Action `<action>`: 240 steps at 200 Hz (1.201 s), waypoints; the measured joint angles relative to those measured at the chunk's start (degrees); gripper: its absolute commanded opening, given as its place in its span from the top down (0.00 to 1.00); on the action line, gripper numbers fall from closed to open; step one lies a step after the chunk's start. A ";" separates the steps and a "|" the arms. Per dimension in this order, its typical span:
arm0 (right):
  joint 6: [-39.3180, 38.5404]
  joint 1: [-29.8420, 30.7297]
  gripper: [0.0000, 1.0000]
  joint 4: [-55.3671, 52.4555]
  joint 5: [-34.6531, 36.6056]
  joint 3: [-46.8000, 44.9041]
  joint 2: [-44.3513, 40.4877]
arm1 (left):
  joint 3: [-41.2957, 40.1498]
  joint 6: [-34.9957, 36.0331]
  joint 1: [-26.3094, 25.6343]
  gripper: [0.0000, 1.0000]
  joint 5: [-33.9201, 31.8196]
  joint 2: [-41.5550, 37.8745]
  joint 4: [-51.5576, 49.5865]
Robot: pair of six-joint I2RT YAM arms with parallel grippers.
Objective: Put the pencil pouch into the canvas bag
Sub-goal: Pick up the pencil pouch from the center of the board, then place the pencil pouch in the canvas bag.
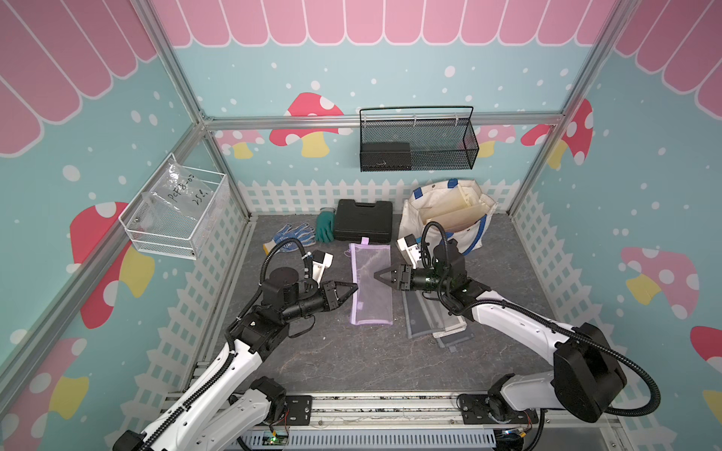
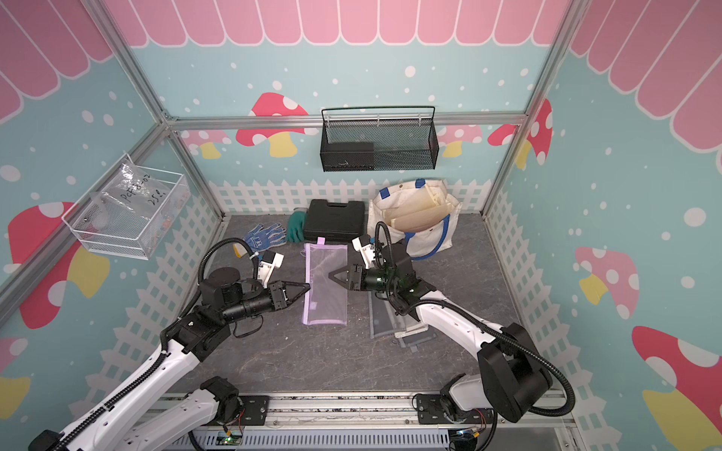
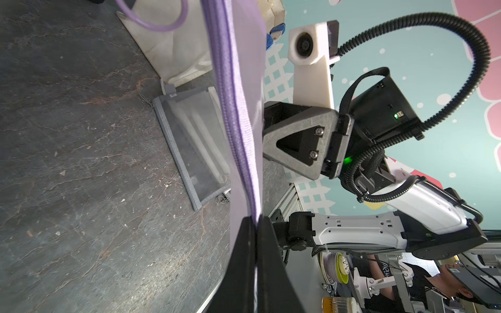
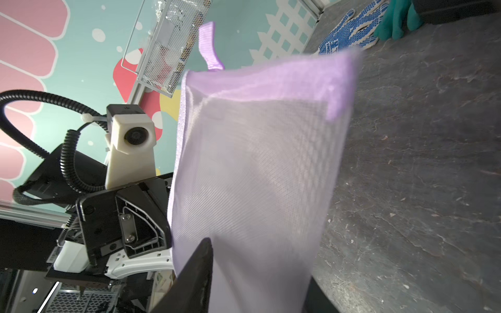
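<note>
— Nearest you, what's gripping what?

— My left claw [image 1: 354,288] is clamped on the pencil pouch [image 1: 370,308] by its zipper side. It hangs clear of the desk [image 1: 351,359] between my claws, long axis front to back, loop tab [image 1: 365,241] toward the back edge. My right claw [image 1: 377,275] straddles the opposite side; pinching or not, I can't tell.

— And the canvas bag [image 1: 412,218]?

— Back right corner, mouth up; my right claw is nearer, I judge.
</note>
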 measured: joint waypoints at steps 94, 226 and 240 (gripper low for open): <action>-1.92 -8.70 1.00 -6.36 2.08 3.74 -4.02 | 1.66 2.12 0.04 0.48 -7.72 3.80 -4.46; 6.73 -30.71 1.00 -21.62 28.22 27.12 1.79 | 1.81 4.35 0.04 0.48 -14.10 3.30 -10.10; 7.52 -30.97 1.00 -22.93 30.95 30.03 4.57 | 1.81 4.35 0.04 0.48 -14.40 2.95 -10.21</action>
